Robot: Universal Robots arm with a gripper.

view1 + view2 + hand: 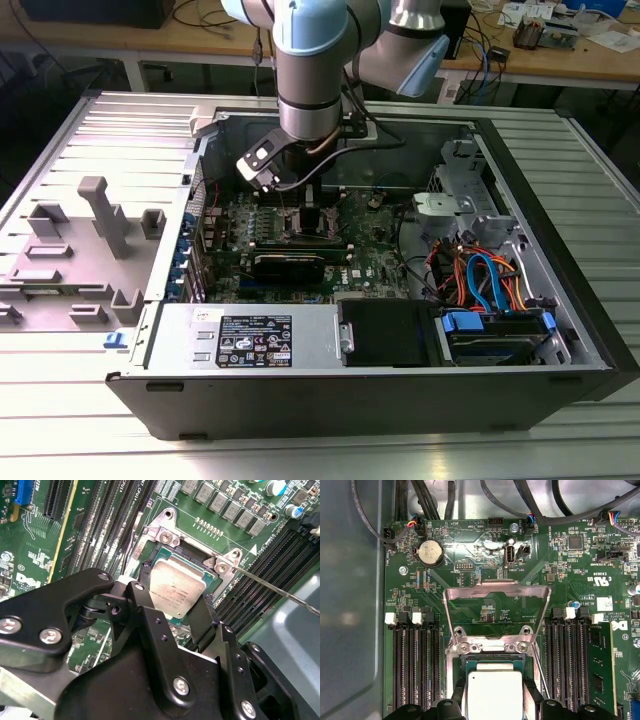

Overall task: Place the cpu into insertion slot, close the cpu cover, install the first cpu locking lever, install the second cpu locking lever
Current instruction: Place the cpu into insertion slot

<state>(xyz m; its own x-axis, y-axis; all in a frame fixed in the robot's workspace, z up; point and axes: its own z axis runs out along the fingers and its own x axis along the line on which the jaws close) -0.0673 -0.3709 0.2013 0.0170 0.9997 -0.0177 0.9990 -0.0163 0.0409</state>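
Note:
The silvery cpu (495, 692) lies between my gripper's (495, 701) two black fingers, which press on its opposite edges. It sits low over the insertion slot (490, 653); I cannot tell whether it is fully seated. The second wrist view has the same cpu (177, 589) in the gripper (177, 587) at the slot (195, 555). The cpu cover (497, 586) stands swung open beyond the slot. A thin wire locking lever (280, 592) juts out to one side, unlatched. In the exterior view the gripper (305, 215) reaches down onto the motherboard (365, 265).
Long black memory slots (417, 665) flank the socket on both sides. The open computer case (330, 390) has a power supply (245, 340) at the front, and drive bays with coloured cables (485, 280) at the exterior view's right. A grey plastic parts holder lies outside the case.

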